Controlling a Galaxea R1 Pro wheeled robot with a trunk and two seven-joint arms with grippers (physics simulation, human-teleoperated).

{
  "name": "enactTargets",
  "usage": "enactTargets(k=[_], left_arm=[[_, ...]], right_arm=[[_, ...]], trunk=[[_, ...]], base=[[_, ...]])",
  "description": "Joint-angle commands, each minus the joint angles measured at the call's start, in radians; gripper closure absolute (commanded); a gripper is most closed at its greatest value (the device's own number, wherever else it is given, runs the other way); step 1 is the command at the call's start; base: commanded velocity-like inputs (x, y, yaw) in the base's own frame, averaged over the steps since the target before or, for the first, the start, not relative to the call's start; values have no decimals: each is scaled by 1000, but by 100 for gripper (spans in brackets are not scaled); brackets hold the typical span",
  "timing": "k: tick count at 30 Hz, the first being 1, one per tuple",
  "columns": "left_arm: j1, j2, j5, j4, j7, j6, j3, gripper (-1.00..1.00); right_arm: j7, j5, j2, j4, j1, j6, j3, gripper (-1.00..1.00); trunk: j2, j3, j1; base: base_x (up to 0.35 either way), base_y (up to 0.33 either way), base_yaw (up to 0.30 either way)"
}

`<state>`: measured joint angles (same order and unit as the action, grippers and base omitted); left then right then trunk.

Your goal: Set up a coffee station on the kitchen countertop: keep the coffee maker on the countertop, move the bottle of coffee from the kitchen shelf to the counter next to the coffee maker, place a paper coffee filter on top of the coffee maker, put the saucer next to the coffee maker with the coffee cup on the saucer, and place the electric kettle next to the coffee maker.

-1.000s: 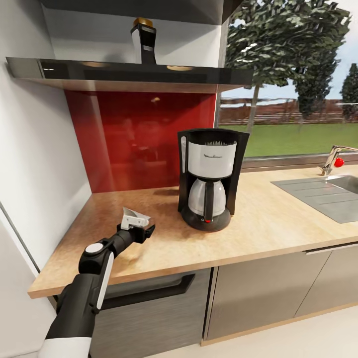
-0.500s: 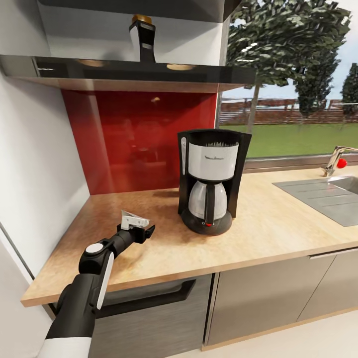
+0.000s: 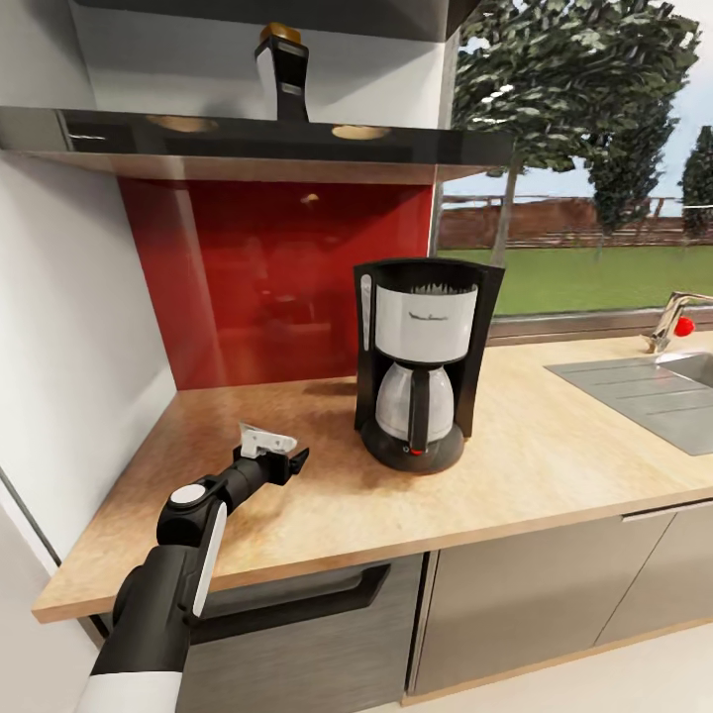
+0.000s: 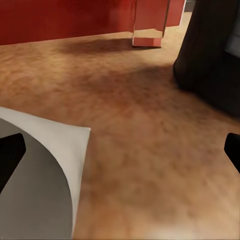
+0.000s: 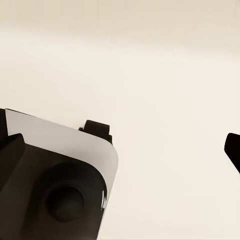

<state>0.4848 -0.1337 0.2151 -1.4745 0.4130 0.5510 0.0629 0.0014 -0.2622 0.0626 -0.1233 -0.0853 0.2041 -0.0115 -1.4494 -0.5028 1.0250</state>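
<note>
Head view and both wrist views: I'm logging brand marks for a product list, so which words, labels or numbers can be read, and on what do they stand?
One line of dark script runs across the white upper body of the tall black drip coffee maker: too small and blurred to read.
The dark flared bottle of coffee with a gold cap on the shelf: no legible label.
Both wrist views: no text.

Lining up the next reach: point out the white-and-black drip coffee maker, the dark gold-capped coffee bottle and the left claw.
White-and-black drip coffee maker (image 3: 421, 361): head view, on its carafe.
Dark gold-capped coffee bottle (image 3: 280, 79): head view, on its body, up on the shelf.
Left claw (image 3: 272, 451): head view, between its fingertips.
</note>
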Motion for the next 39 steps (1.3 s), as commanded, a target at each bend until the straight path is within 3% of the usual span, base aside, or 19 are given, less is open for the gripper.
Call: enactTargets(k=[1,20,39], left_arm=[[1,-1,10,-1,10,3,3,-100],[1,-1,7,5,12,4,-3,-100],[1,-4,6,31,12,3,-37,-100]], right_arm=[[0,-3,0,1,-1,3,-1,-100],[0,-4,0,1,-1,3,-1,-100],[0,-4,0,1,-1,3,-1,-100]], trunk=[[-1,-1,0],[-1,-1,0],[-1,-1,0]], base=[[31,0,0],[3,0,0],[-2,-7,0]])
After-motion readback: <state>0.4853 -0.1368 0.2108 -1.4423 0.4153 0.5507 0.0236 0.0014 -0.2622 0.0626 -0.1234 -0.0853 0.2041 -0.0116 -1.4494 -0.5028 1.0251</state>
